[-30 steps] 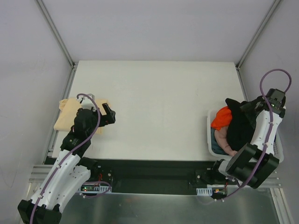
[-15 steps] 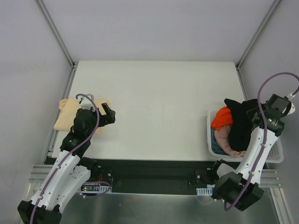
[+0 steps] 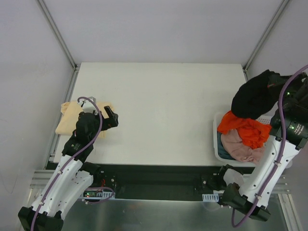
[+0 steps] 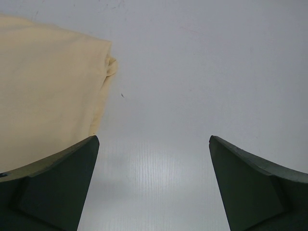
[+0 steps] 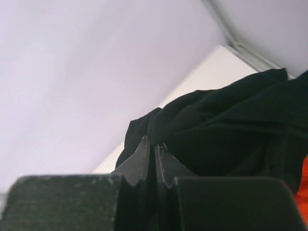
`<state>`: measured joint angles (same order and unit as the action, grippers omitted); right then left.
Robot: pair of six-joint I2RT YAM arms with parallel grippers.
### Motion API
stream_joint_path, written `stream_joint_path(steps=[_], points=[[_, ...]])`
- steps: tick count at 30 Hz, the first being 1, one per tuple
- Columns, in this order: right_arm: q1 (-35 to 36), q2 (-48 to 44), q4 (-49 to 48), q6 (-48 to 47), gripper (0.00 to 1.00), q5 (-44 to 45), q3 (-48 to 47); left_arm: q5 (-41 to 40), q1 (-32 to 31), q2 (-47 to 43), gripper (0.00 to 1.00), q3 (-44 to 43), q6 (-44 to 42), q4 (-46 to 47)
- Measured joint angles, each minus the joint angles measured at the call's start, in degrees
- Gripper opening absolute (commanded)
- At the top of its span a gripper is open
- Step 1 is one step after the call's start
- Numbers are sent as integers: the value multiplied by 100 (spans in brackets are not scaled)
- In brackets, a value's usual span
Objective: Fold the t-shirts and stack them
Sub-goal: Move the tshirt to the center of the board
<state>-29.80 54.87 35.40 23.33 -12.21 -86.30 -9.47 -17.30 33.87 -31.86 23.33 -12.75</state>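
Observation:
My right gripper [image 5: 154, 142] is shut on a fold of the black t-shirt [image 5: 226, 130]. The shirt hangs bunched in the air above the far edge of the white mesh basket [image 3: 215, 137], and in the top view the black t-shirt [image 3: 255, 96] hides the jaws. An orange t-shirt [image 3: 245, 131] and a pink one [image 3: 238, 150] lie crumpled in the basket. A pale tan t-shirt [image 3: 67, 118] lies folded at the table's left edge. My left gripper [image 4: 154, 139] is open and empty just right of the tan t-shirt [image 4: 45, 96], low over the table.
The white table [image 3: 163, 110] is walled by grey panels at the back and both sides. The basket stands at the right front corner, with a bit of blue cloth [image 3: 220, 144] showing at its left wall. The right arm [image 3: 284, 144] rises beside the basket.
My right gripper has shut on the black t-shirt and lifted it up and back out of the basket, uncovering the orange and pink shirts. The left arm has not moved.

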Motion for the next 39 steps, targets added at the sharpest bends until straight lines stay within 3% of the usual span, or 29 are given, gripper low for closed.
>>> stream_joint_path(steps=[2, 7, 16, 21, 25, 29, 31, 32, 35, 39], points=[[367, 122, -79, 98, 1, -24, -420, -2, 0, -26, 99, 0, 0, 0], [2146, 608, 20, -162, 1, 61, -1482, 0, 0, -63, 99, 0, 11, 0], [4763, 2352, 227, -1038, 1, -938, -2712, -55, 0, -68, 99, 0, 11, -33], [5576, 3464, 494, -1606, 1, -2000, -3049, -284, 0, -127, 99, 0, 44, -55], [5713, 4131, 909, -2098, 4, -2562, -3244, -439, 0, -138, 99, 0, 76, -57], [5713, 4371, 1513, -2686, 58, -1554, -3075, -544, 0, -138, 99, 0, 127, -68], [5705, 4284, 1541, -2892, 75, -621, -2651, -608, 0, -125, 99, 0, 144, -74], [5702, 4221, 1486, -2966, 98, -181, -2345, -623, 0, -107, 99, 0, 155, -83], [5687, 4063, 1403, -3049, 97, 883, -1340, -662, 0, 7, 99, 0, 190, -116], [5672, 3786, 994, -3051, 97, 1432, -271, -748, 0, 330, 99, 0, 345, -142]])
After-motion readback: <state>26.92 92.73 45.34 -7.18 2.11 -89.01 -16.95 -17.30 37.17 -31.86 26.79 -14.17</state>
